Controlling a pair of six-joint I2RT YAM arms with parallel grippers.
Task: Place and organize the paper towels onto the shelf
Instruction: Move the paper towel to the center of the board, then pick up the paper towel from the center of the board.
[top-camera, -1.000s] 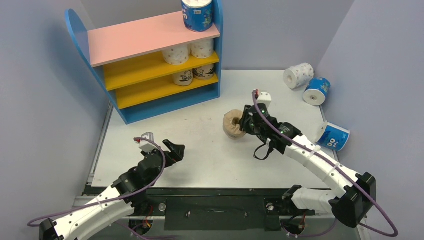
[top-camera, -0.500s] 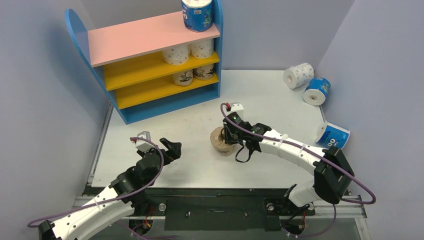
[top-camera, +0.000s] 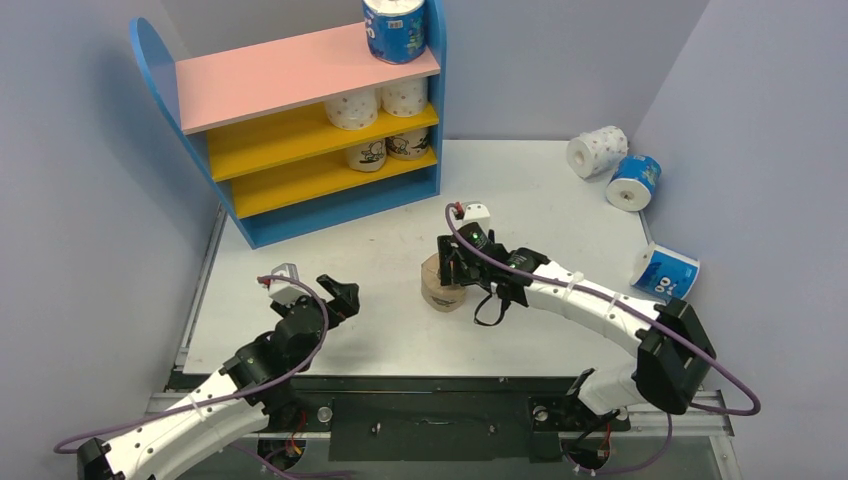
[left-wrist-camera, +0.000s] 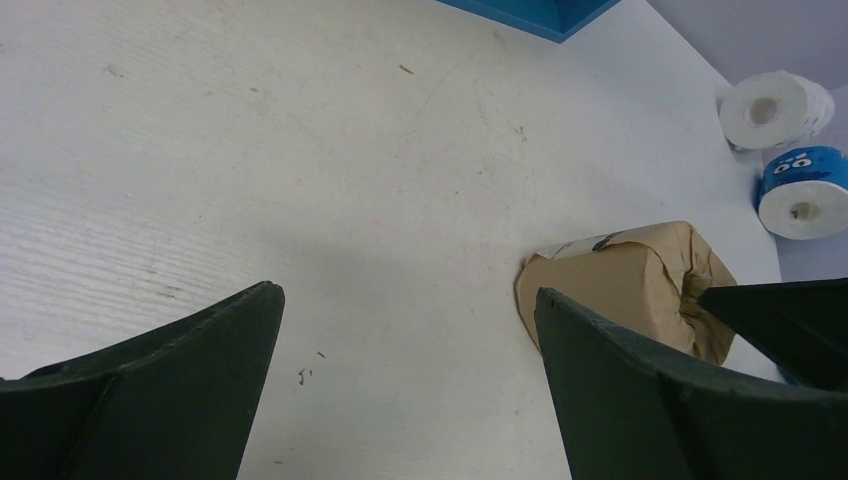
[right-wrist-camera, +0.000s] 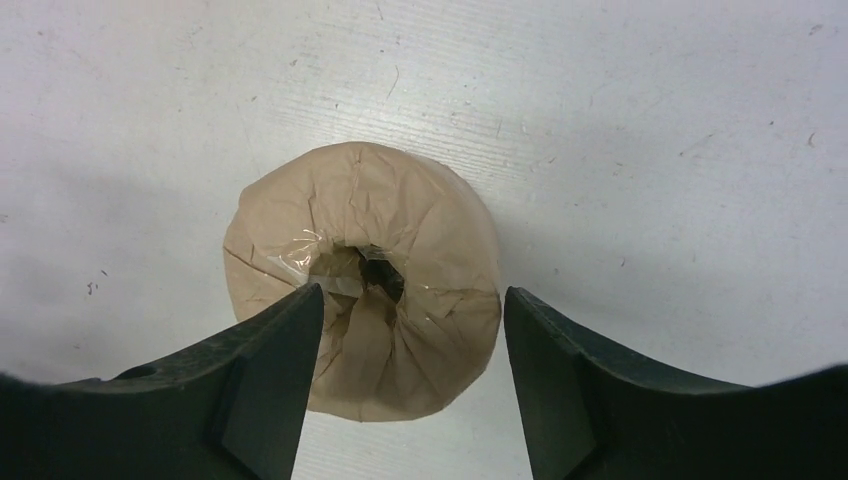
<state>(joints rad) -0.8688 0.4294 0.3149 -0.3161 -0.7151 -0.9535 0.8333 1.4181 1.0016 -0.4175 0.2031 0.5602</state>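
White worktop (top-camera: 560, 190), centre: tan paper-wrapped roll (right-wrist-camera: 362, 275) upright, axis vertical, straddled by right fingers (right-wrist-camera: 580, 390), parted, not clamping; left fingers (left-wrist-camera: 180, 370) wide, empty, farther off.

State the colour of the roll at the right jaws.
Tan. The roll shows best in the right wrist view.

tan roll (top-camera: 436, 289): moved left, set down | right jaws: widened, seemingly released

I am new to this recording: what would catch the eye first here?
A tan-wrapped roll stands on end at centre, directly under the open right gripper. Behind it, the colourful shelf carries a blue roll on its pink top board. Three loose rolls lie by the right wall.
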